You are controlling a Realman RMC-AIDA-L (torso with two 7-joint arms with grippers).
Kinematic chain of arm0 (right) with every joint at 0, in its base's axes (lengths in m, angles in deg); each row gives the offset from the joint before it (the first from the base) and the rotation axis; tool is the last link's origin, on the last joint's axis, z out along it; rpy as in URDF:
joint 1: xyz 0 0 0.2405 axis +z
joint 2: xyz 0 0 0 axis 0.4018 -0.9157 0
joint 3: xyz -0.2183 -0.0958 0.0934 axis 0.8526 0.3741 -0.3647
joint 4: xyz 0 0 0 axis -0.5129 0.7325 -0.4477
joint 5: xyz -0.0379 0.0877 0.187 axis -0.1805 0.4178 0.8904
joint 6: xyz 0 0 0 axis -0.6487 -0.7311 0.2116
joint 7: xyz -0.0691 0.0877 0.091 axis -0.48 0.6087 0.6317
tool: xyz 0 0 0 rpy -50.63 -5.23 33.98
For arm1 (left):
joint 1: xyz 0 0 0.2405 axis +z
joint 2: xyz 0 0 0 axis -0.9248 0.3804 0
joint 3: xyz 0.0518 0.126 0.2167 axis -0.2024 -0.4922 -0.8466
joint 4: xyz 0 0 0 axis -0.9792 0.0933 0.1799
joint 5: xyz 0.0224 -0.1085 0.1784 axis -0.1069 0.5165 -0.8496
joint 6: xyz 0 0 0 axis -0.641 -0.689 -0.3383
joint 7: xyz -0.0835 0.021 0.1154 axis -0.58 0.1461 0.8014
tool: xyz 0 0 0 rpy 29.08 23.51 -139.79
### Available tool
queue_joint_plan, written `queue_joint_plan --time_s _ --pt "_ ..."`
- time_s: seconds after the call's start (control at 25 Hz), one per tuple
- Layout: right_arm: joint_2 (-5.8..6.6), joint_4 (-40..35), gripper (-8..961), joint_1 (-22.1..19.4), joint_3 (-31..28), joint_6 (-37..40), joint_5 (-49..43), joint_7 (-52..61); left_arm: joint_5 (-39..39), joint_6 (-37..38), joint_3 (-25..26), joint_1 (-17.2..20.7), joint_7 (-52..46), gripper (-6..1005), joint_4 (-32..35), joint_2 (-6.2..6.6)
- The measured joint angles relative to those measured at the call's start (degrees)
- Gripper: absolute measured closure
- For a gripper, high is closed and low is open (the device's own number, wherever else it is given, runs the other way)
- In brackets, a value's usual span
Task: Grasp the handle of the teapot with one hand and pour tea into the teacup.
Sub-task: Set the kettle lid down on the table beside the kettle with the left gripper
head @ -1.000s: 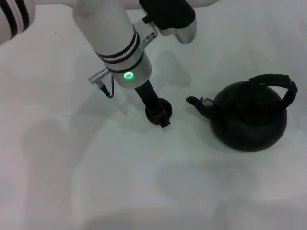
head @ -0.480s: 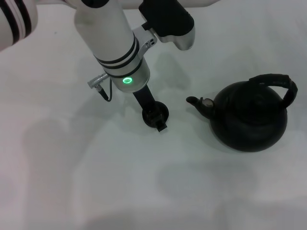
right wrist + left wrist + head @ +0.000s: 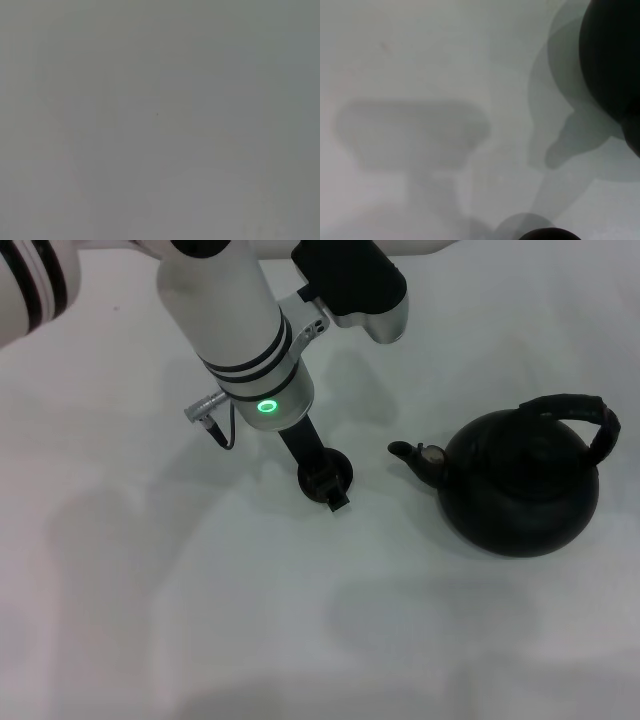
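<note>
1. The white surface (image 3: pixel 250 620) carries the teapot (image 3: pixel 520 495) on my right, upright, spout towards the teacup (image 3: pixel 325 475); nothing holds its handle (image 3: pixel 570 408).
2. My left gripper (image 3: pixel 330 485) sits at the teacup, well apart from the teapot; it is gripping the teacup.
3. My left arm (image 3: pixel 240 330) slants steeply down from the far side.

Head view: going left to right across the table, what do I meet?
Left gripper at the teacup → teapot, spout first, handle arching over its right side.
</note>
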Motion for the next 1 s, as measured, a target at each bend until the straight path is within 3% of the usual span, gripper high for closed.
queue_joint_plan --time_s 1.0 --pt "0.0 0.0 118 0.08 0.0 0.0 0.0 0.0 -0.24 -0.62 -0.58 -0.01 -0.07 258 0.48 0.09"
